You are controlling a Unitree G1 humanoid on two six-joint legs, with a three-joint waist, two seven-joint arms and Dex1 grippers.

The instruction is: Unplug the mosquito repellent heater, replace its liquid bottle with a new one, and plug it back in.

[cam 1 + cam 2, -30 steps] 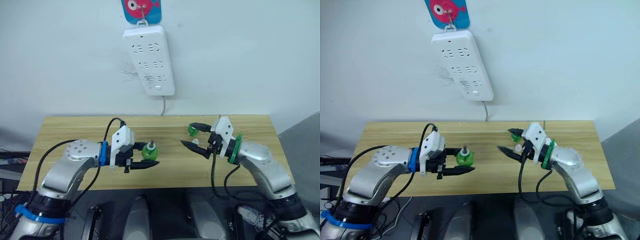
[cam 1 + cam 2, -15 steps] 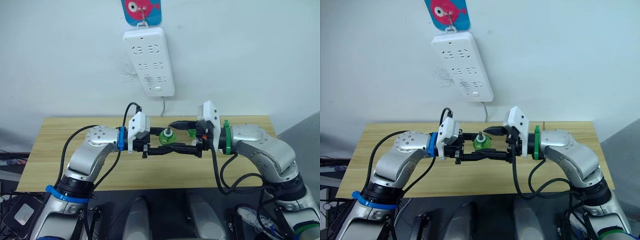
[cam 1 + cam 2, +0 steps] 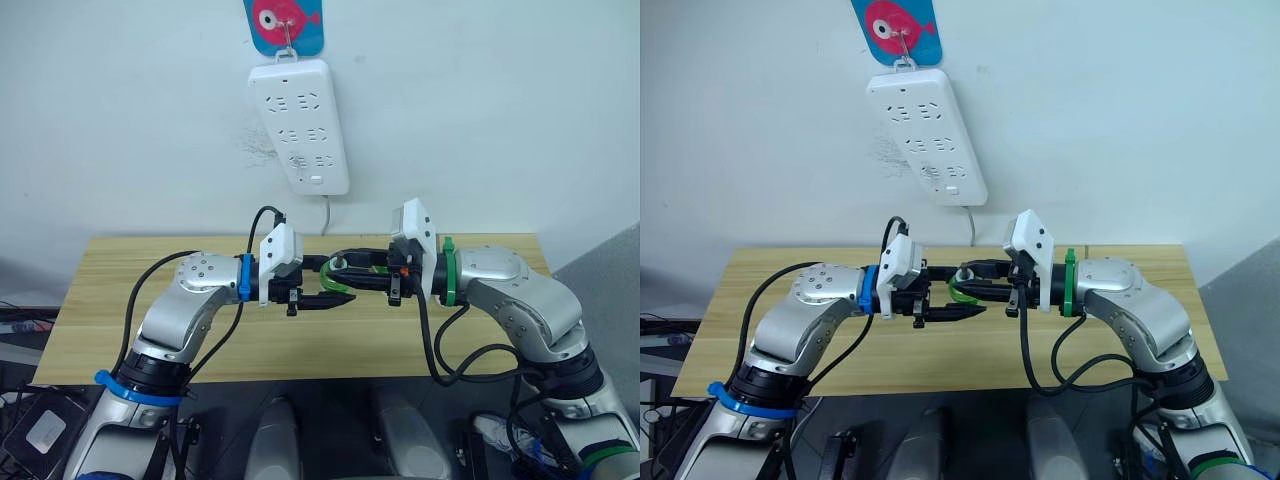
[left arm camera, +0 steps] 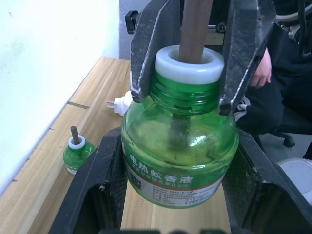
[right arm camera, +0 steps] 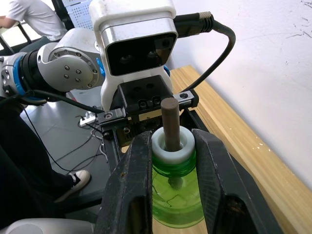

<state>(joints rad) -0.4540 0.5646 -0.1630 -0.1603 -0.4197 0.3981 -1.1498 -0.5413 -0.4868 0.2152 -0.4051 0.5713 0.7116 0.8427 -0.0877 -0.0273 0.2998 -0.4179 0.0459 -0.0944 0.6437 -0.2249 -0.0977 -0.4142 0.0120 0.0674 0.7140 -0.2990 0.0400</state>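
Two grippers share one green liquid bottle (image 4: 179, 146) mid-air: left gripper (image 3: 322, 283) clamps its body, right gripper (image 5: 171, 163) pinches the white neck, apparently a handover.

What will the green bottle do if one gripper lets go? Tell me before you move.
The green bottle looks like smooth, rounded plastic, so it could slip or swivel. The left gripper holds its body and the right gripper its threaded neck. Little liquid shows, so it is probably light.
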